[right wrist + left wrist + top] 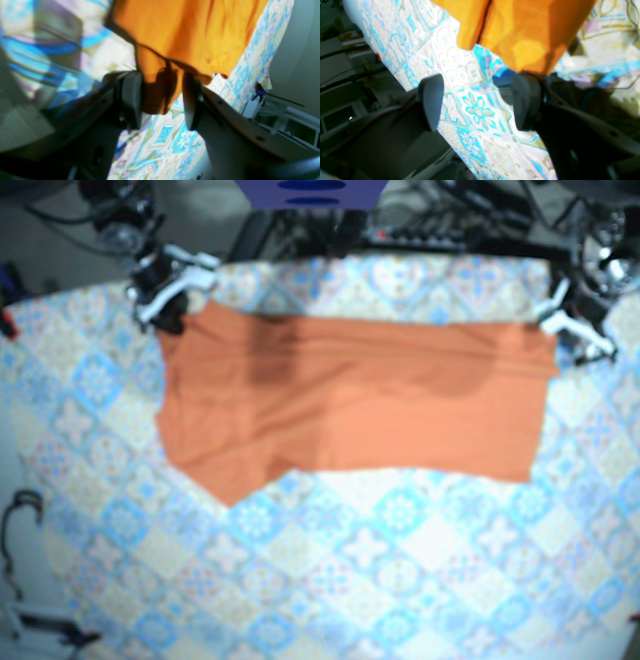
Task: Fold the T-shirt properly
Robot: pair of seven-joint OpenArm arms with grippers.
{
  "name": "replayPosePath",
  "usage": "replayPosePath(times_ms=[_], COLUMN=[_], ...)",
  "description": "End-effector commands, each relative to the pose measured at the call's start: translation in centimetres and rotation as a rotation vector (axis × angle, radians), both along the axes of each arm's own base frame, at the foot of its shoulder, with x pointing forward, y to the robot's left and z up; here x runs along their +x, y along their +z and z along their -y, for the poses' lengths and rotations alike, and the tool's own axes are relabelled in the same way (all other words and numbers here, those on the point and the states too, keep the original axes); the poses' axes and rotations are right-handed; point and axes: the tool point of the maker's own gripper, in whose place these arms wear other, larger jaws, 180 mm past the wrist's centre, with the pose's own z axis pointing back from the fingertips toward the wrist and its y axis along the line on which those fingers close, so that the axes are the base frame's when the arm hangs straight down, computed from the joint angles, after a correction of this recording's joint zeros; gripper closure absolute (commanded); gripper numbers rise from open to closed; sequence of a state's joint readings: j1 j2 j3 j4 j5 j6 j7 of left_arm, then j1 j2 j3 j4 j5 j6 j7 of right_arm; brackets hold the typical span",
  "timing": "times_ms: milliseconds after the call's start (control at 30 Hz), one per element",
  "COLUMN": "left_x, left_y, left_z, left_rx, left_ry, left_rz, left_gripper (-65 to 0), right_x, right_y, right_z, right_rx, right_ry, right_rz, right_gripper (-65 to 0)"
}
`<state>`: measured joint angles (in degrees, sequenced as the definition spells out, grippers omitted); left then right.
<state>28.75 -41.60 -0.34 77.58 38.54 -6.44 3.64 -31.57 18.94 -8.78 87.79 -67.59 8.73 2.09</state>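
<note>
Orange T-shirt [350, 405] lies flat across the 12 o'clock half of the patterned tablecloth [400, 560], its 10 o'clock corner hanging loosely between the parted jaws of the right gripper [161, 85], its 2 o'clock corner beside the released, wide-spread left gripper [480, 83]

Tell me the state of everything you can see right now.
T-shirt, spread flat, lightly creased.
Left end effector, open, at a shirt corner.
Right end effector, open, shirt edge between its fingers.
Tablecloth, spread flat under the shirt.
</note>
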Motion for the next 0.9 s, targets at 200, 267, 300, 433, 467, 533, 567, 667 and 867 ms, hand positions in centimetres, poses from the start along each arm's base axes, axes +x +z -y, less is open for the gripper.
replayPosePath(times_ms=[200, 267, 300, 433, 467, 533, 567, 667, 867], left_x=[0.8, 0.5, 0.0, 0.0, -0.4, -0.3, -0.2, -0.7, -3.2], left_y=[1.1, 0.9, 0.7, 1.2, 1.2, 1.4, 1.5, 1.3, 0.4], left_z=[-0.6, -0.5, -0.6, 0.8, 1.0, 1.5, 1.8, 2.2, 2.7], left_rx=[0.022, 0.023, 0.025, 0.009, 0.007, 0.001, -0.002, -0.008, -0.015], left_ry=[-0.012, -0.016, -0.016, -0.047, -0.053, -0.065, -0.071, -0.079, -0.090], left_rz=[0.029, 0.020, 0.009, 0.017, 0.012, 0.017, 0.021, 0.010, -0.046], left_gripper=[-41.9, -41.8, -41.8, -41.9, -42.0, -42.0, -42.0, -42.0, -42.0], right_x=[-0.5, -0.5, -0.5, -0.5, -0.6, -0.7, -0.9, -1.1, -1.1], right_y=[-0.2, -0.2, -0.2, -0.3, -0.5, -0.6, -0.8, -1.0, -1.1], right_z=[0.5, 0.5, 0.5, 0.6, 0.8, 1.1, 0.9, 0.5, 0.3], right_rx=[-0.010, -0.011, -0.011, -0.013, -0.021, -0.034, -0.032, -0.027, -0.025], right_ry=[-0.001, -0.002, -0.002, -0.004, -0.012, -0.021, -0.017, -0.007, -0.005], right_rz=[-0.013, -0.013, -0.013, -0.016, -0.021, -0.024, -0.031, -0.039, -0.040], right_gripper=[-24.7, -21.5, -18.4, -6.4, -5.4, -5.5, -5.4, -5.3, -5.5])
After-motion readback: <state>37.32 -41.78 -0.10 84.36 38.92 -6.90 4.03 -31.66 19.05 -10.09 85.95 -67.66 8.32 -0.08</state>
